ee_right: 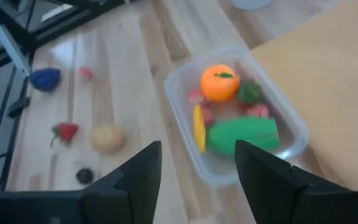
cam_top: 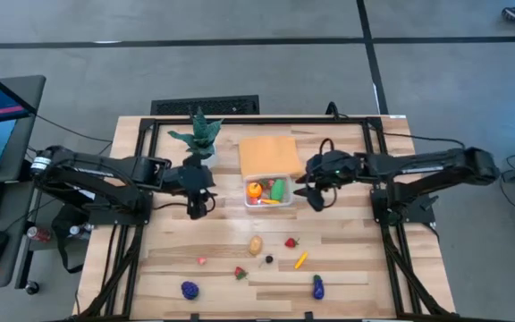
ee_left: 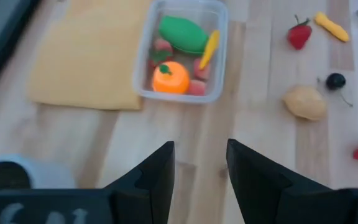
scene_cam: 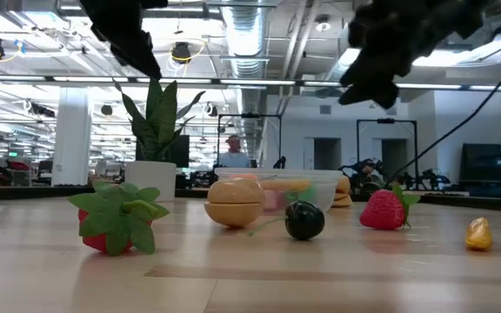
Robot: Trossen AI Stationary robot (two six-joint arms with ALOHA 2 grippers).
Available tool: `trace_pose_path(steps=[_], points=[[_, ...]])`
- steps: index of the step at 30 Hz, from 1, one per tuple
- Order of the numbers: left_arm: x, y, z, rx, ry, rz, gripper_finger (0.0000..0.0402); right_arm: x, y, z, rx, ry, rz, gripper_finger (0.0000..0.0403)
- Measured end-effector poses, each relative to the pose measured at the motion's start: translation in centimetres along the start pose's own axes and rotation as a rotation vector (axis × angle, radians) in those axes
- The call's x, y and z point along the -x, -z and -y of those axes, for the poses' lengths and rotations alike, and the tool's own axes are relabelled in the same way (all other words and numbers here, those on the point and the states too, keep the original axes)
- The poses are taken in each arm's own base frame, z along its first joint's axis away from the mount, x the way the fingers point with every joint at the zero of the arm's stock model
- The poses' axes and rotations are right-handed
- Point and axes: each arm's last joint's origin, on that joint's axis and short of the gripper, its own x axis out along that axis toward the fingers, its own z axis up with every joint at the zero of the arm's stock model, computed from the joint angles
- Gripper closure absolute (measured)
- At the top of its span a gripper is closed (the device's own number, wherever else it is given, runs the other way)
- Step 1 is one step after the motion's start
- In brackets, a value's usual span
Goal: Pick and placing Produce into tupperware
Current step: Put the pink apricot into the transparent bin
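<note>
High view: my left claw (cam_top: 198, 207) and right claw (cam_top: 316, 199) flank the small clear rectangular plastic tupperware (cam_top: 267, 190) on the wooden worktop (cam_top: 347, 259).

Left wrist: left claw parted, empty.

Right wrist: right claw (ee_right: 197, 168) parted, empty; tupperware (ee_right: 185, 106) just ahead holds orange round toy fruit (ee_right: 220, 83) and green oval piece (ee_right: 241, 134).

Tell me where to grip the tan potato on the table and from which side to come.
Grip the potato across its narrow middle, coming straight down from above. It lies flat on the table, rounded, with bare wood on both sides; the small black berry sits close by, so set the fingers clear of it.
</note>
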Motion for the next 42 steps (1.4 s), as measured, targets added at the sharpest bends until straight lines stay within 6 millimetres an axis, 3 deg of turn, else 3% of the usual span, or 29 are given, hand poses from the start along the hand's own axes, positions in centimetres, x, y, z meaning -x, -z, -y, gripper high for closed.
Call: trace_pose_path(steps=[7, 17, 25, 42], points=[[-1.0, 1.8, 0.7, 0.074, 0.147, -0.104, 0.0264, 3.3, 1.8, -0.5, -0.015, -0.001, -0.12, 0.0224], [0.1, 3.4, 5.1, -0.002, 0.319, -0.185, 0.0264, 6.3, 3.1, -1.5, 0.005, -0.049, -0.142, 0.0238], [0.2, 5.1, 8.4, -0.02, 0.277, -0.213, 0.0264, 6.8, 3.5, -1.9, 0.01, -0.066, -0.155, 0.0248], [-2.1, 10.1, 15.0, -0.039, 0.145, -0.293, 0.0264, 6.8, 3.7, -2.3, 0.0, -0.076, -0.174, 0.0266]])
